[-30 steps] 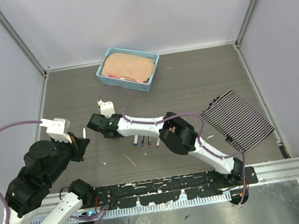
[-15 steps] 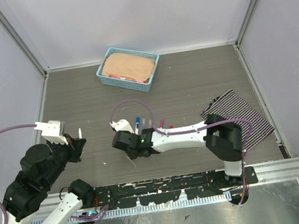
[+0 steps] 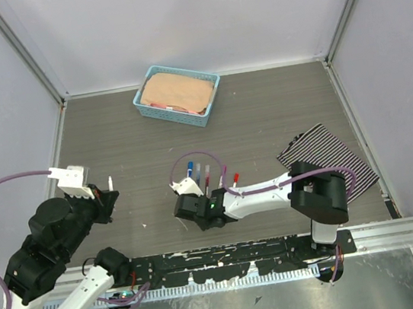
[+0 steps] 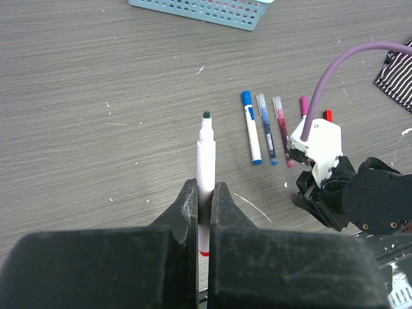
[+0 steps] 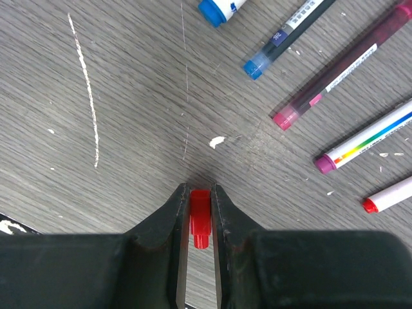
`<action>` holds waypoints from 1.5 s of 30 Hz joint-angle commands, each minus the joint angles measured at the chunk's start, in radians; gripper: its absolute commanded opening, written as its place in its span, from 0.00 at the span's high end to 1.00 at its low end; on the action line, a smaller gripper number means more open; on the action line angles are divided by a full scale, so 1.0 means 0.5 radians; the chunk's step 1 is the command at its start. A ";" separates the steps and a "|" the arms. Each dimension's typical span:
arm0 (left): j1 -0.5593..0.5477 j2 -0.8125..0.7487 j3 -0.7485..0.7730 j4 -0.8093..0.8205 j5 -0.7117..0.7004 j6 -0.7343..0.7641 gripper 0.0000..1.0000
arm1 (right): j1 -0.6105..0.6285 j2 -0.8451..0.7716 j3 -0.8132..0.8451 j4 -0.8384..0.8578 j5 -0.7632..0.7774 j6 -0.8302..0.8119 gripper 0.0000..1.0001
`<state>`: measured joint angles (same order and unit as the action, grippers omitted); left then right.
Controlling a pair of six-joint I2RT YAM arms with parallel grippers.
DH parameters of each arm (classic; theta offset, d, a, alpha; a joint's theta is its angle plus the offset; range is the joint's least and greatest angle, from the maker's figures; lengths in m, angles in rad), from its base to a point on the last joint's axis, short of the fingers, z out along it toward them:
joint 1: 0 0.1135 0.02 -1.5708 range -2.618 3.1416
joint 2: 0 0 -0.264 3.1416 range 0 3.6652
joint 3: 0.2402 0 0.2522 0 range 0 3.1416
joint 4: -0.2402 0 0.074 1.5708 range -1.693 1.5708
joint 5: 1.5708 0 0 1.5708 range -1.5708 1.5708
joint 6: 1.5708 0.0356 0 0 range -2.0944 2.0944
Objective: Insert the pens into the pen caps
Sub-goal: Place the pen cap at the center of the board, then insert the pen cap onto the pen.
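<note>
My left gripper point(image 4: 205, 190) is shut on a white pen point(image 4: 206, 154) with a dark tip, which points away above the table; it is also visible at the left in the top view as the pen point(image 3: 110, 183). Low over the table, my right gripper point(image 5: 199, 193) is shut on a small red pen cap point(image 5: 200, 215). In the top view the right gripper point(image 3: 187, 208) sits just in front of a row of pens. That row holds a blue-capped pen point(image 4: 251, 125), a dark blue one point(image 4: 266, 127), a maroon one point(image 4: 281, 129), a magenta-capped one point(image 5: 367, 141) and a red-ended one point(image 5: 389, 196).
A blue basket point(image 3: 177, 95) with a tan cloth inside stands at the back. A striped cloth point(image 3: 327, 164) lies at the right, beside the right arm's elbow. White scratches mark the wooden table in front of the right gripper.
The right arm has moved right and toward the front, to just in front of the pen row. The left gripper with its pen shifted slightly left.
</note>
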<state>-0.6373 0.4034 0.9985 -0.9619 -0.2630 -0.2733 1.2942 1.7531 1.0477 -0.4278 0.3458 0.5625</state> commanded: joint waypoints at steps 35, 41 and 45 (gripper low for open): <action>0.002 0.016 -0.034 0.061 -0.007 -0.003 1.00 | -0.077 0.171 0.349 -0.414 -0.327 -0.051 0.67; 0.002 0.015 -0.033 0.059 -0.009 -0.003 1.00 | -0.103 0.207 0.354 -0.414 -0.352 -0.076 0.72; 0.002 0.016 -0.034 0.060 -0.007 -0.003 1.00 | -0.106 0.234 0.361 -0.414 -0.366 -0.080 0.72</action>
<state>-0.6376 0.4088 0.9985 -0.9619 -0.2630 -0.2733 1.2457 1.8503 1.1992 -0.6266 0.1776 0.5407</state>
